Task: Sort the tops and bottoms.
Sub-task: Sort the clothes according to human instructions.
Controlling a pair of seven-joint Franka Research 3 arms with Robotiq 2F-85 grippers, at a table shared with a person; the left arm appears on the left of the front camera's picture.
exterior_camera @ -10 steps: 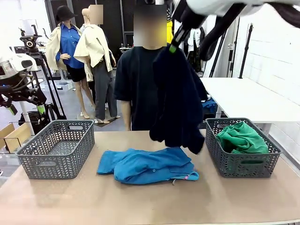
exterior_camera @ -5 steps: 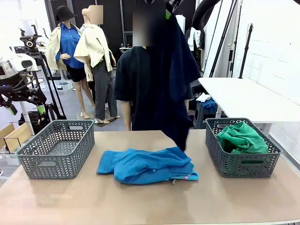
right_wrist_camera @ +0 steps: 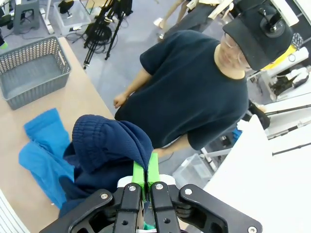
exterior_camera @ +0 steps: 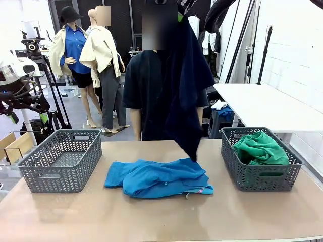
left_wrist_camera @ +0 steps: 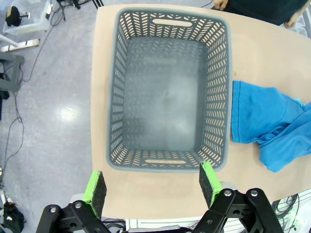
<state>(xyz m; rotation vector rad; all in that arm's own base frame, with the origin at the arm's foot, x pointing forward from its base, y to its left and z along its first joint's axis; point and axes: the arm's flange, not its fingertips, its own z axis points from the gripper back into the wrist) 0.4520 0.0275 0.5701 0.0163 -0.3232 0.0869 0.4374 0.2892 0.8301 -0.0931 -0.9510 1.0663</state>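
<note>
With my right jaws clamped on the navy shirt (exterior_camera: 184,96), I had hoisted it higher and swung it left of the basket (exterior_camera: 262,179) holding the green top (exterior_camera: 258,146), so it still needed dropping there; left jaws stood open.

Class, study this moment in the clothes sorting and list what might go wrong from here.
1. The right gripper pinches only a small fold of the navy shirt; it may slip and fall on the bottoms.
2. The shirt's low hem hangs near the bottoms and may drag them on the way to the right basket.
3. The shirt is large and that basket already holds the green top; part may drape over the rim.
</note>
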